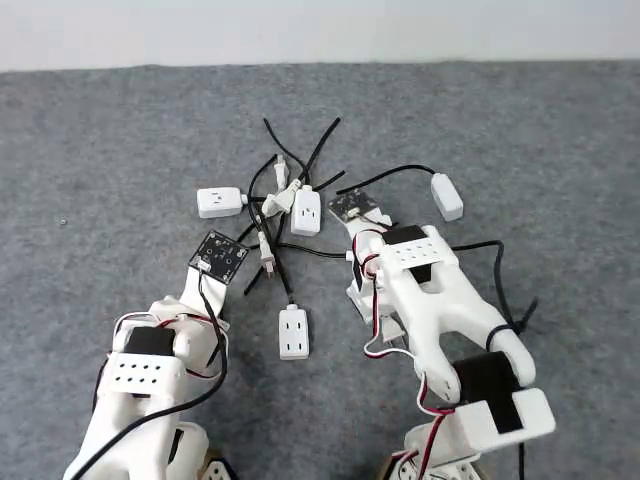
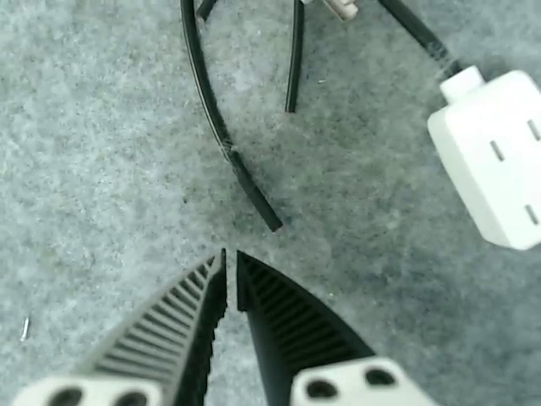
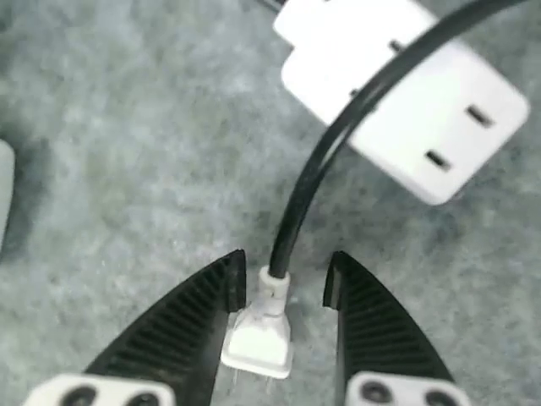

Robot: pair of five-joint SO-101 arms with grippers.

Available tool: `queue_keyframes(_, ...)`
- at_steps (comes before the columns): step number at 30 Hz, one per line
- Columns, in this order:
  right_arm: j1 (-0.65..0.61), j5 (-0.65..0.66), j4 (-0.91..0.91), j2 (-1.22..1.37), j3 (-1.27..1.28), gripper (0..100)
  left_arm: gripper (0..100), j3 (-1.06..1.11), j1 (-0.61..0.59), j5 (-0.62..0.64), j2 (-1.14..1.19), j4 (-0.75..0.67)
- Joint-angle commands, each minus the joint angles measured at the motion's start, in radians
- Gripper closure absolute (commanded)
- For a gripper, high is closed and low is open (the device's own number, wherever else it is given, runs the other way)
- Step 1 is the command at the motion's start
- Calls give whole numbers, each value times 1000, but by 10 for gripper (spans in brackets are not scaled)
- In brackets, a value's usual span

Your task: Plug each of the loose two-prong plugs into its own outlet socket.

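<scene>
R arm hangs low over the table (image 1: 120,150). The right gripper (image 3: 285,264) has its 2 jaws apart, clamped on nothing. A white 2-prong plug (image 3: 256,342) sits in the gap between them, its body right against 1 jaw and clear of the other. The prongs look to point back toward the wrist.

Its black cord (image 3: 313,186) runs out past the fingertips and crosses in front of a white outlet block (image 3: 439,118). That block lies just beyond the tips, slots up.

My read: the jaws straddle the plug because a grab is being set up, so closing on the body is the step in hand. W/ the prongs facing away from the block, the plug prob needs turning before it can go in.

The left gripper (image 2: 230,258) has its jaws together bar a sliver, nothing held, tips just over the table. A cut cord end (image 2: 254,199) lies just ahead of the tips. Another white socket (image 2: 494,161) sits off to 1 side, apart from it. It seems parked, leaving room for the R arm.

From above there are 4 outlet blocks spread round the arms. The other loose plugs (image 1: 284,196) are tangled in the middle beyond both arms. I can't tell whether any is seated, so the task looks early.
</scene>
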Motion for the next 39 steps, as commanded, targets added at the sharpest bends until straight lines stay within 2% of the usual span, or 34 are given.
queue_keyframes(1,-7,-14,-21,-7,-12,838,985,-10,-3,5,-21,-18)
queue_keyframes(5,-7,-12,-13,-4,-8,842,985,-10,-3,5,-21,-18)
queue_keyframes(9,-5,-9,4,-7,-6,894,985,-10,-3,5,-21,-18)
queue_keyframes(18,-5,9,16,-22,17,850,985,-10,-3,3,-21,-17)
queue_keyframes(21,-5,11,-12,-38,38,888,985,-10,-3,3,-21,-17)
queue_keyframes(24,18,6,-27,-48,48,998,985,-10,-3,3,-21,-15)
queue_keyframes(30,88,5,-18,-90,40,991,985,-13,-3,9,-21,-14)
queue_keyframes(32,84,5,10,-143,41,991,986,-18,-3,14,-15,-14)
queue_keyframes(35,54,3,73,-251,35,991,986,-33,-3,87,-11,-14)
queue_keyframes(39,-41,-25,194,-386,-8,991,986,-64,-3,107,55,-12)
